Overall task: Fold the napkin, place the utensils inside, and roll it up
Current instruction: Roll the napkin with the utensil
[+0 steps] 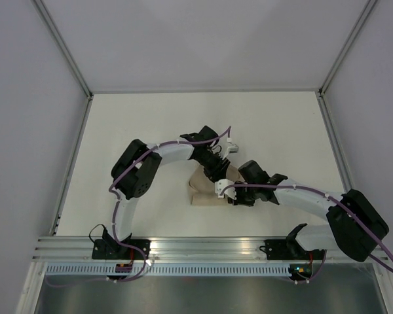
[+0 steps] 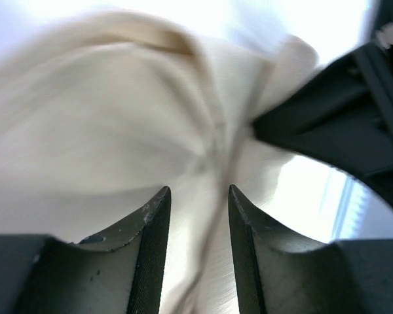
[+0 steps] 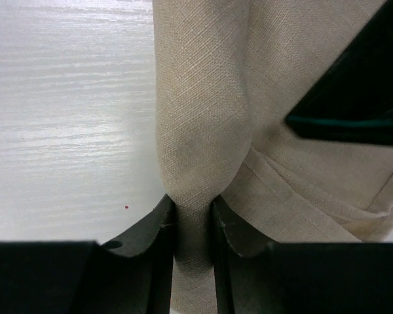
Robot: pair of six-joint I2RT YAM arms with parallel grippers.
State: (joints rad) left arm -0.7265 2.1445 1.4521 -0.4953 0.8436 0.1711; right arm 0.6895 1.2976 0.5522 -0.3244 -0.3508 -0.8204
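The left arm [image 1: 141, 173] arcs from the near left corner toward the middle of the table [image 1: 137, 124]. The left gripper [image 2: 198, 193] points into the napkin [image 1: 201, 190], its jaws narrow with blurred cloth running through the gap; whether they pinch it cannot be told. The napkin lies mostly flat, partly folded over, at mid-table, closer to the near edge than the far one. Just right of it, the right gripper [image 3: 193, 204] has its jaws nearly closed, clamping a thick fold of the napkin. The right arm [image 1: 314, 199] stretches back to the near right corner.
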